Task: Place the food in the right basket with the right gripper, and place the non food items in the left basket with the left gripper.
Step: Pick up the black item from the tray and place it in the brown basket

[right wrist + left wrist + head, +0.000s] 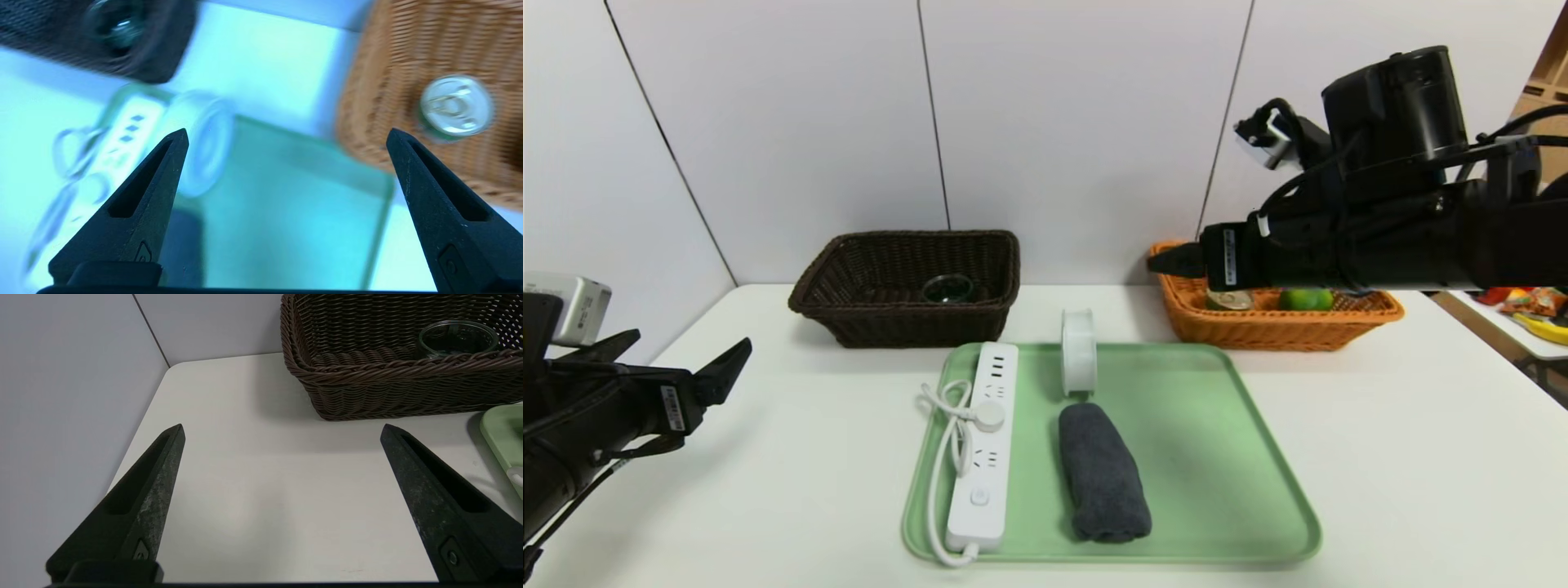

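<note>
- A white table [1380, 457] stands against pale wall panels.
- Near its front edge a green tray [1201, 457] carries the power strip [984, 445], the rolled grey towel [1103, 474] and, behind the towel, the tape roll [1079, 352] on edge.
- The left gripper [282, 433] hovers over the table's left edge, fingers spread wide, empty.
- At the back, the left basket [907, 282] holds the glass dish [947, 288].
- The right basket [1274, 322] at the back right holds the tin [455, 107] and green fruit [1305, 299]; the right gripper [286, 134] hangs above, fingers apart, empty.
</note>
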